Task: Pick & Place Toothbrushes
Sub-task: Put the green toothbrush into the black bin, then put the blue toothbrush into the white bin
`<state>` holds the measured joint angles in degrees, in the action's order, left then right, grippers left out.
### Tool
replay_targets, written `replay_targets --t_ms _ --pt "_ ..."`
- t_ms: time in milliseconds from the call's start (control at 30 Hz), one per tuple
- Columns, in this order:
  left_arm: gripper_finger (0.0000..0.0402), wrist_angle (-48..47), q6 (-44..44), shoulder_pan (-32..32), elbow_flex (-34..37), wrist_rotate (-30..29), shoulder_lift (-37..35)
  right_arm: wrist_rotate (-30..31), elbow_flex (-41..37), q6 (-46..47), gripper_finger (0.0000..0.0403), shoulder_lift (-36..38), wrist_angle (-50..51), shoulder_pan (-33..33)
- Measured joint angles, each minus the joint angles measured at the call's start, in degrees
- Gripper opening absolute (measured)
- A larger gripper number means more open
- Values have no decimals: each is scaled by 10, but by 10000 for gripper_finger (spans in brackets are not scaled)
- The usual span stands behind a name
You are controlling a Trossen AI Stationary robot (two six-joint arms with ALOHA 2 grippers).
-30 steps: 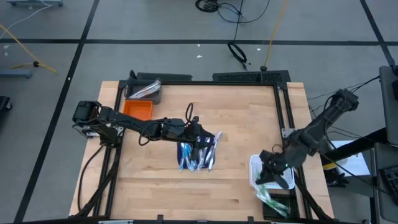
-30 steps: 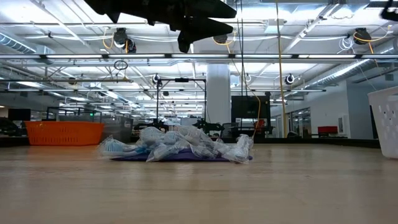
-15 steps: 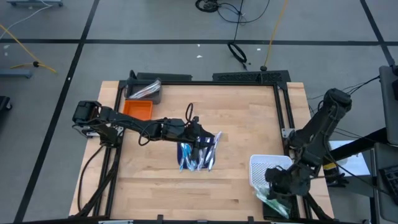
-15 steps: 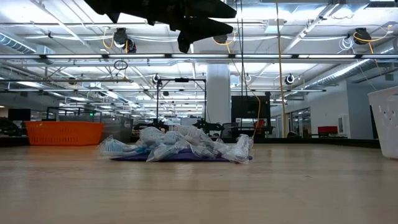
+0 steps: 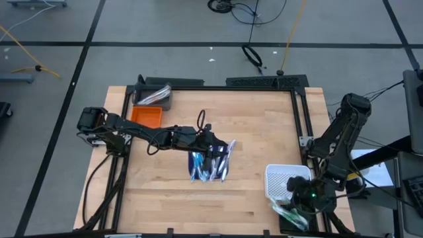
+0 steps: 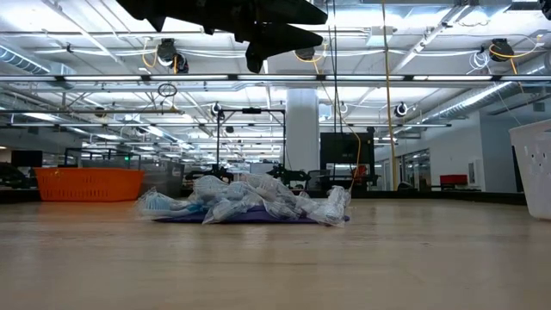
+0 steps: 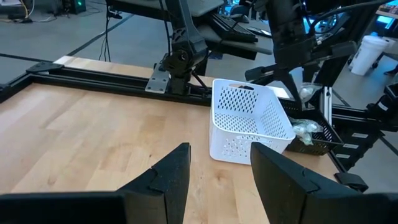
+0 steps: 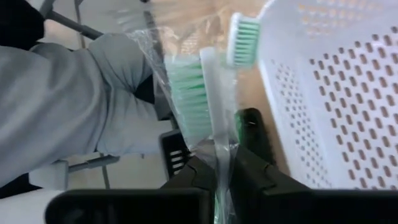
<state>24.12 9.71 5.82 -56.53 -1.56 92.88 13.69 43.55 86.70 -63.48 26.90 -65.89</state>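
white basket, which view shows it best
The left wrist view: the white basket stands whole, holes and rim clear. The high view shows it small under the right arm, the low view an edge, the right wrist view one wall.

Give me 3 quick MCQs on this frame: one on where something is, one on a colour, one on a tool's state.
1. Where does the white basket sit?
A. the table's right edge, on the right arm's side
B. table centre
C. beside the orange bin

2. What colour are the bristles of the wrapped toothbrush in the right tool?
A. pink
B. green
C. blue

3. What is the state of the left tool?
A. shut on a toothbrush
B. open and empty
C. shut on the basket

Answers:
1 A: the high view shows it by the right arm, far from the orange bin.
2 B: the right wrist view shows green bristles inside clear wrap.
3 B: the left wrist view shows its fingers apart with nothing between them.
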Motion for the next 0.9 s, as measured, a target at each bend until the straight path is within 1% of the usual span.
replay_targets --t_ms 133,433,900 --pt "170 0 -2 0 0 0 0 -2 -1 18 33 0 10 0" --pt "170 0 -5 0 0 0 0 -2 -24 26 35 0 -23 0" --pt "170 0 -5 0 0 0 0 0 -24 25 98 0 -30 0"
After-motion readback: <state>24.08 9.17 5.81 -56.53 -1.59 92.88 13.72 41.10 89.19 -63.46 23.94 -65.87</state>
